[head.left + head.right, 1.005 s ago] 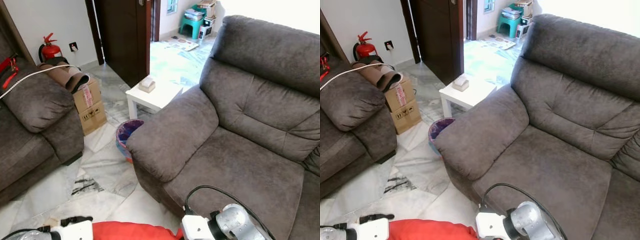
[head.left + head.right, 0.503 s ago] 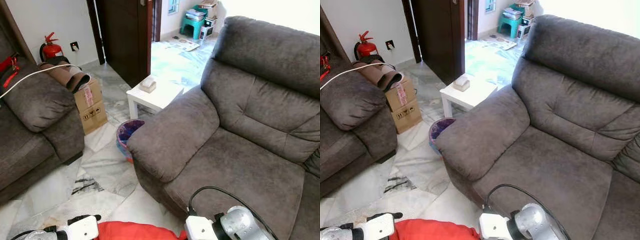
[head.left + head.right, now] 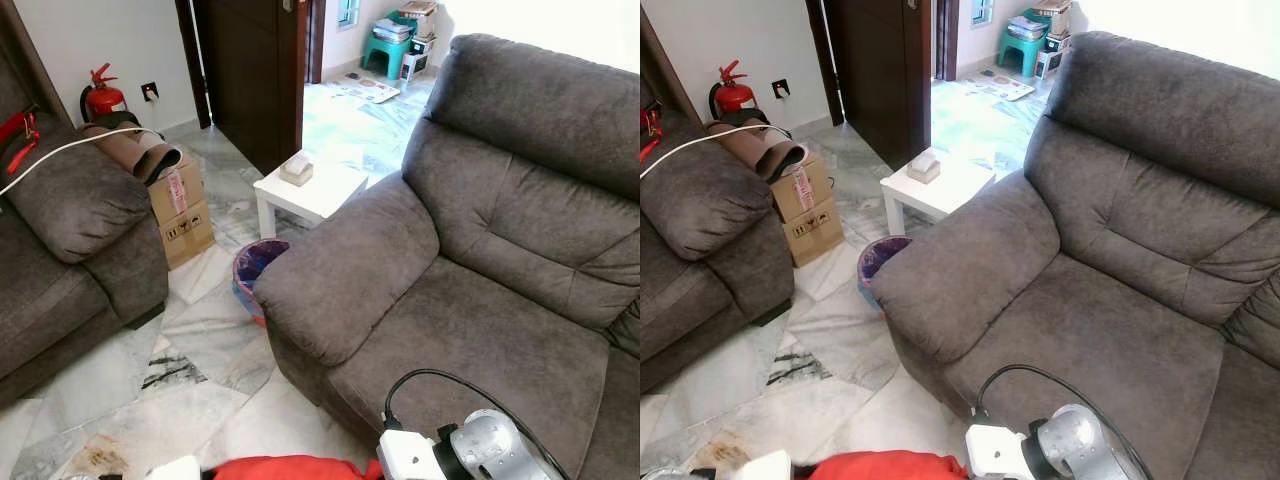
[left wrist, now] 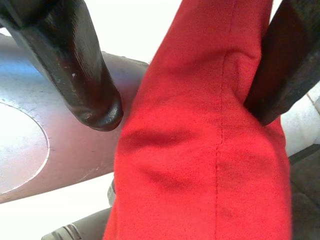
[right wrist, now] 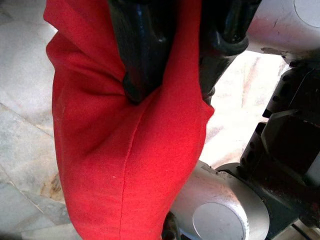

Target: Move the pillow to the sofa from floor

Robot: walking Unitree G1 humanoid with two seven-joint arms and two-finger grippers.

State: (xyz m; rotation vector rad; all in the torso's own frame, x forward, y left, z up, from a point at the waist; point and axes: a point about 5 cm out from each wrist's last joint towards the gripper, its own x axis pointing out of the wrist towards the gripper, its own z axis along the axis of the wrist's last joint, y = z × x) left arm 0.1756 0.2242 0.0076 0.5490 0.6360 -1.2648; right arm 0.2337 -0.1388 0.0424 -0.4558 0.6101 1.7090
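A red pillow (image 3: 275, 468) shows at the bottom edge of the eye views, held up in front of me between both arms. In the left wrist view the pillow (image 4: 200, 150) sits between the two black fingers of my left gripper (image 4: 187, 95), which stand open around it. My right gripper (image 5: 172, 75) pinches a fold of the red pillow (image 5: 125, 165). The silver right arm (image 3: 485, 452) hangs over the front of the seat of the grey sofa (image 3: 480, 320), which stands ahead on the right with a bare seat.
A second grey sofa (image 3: 70, 220) stands on the left. Between the sofas lie marble floor (image 3: 190, 380), a purple bin (image 3: 250, 268), a white side table (image 3: 310, 190) and a cardboard box (image 3: 180, 210). A fire extinguisher (image 3: 100, 100) stands by the far wall.
The left arm and the pillow have sunk lower in the picture, so the left fingers have dropped past the bottom edge. The view has shifted a little.
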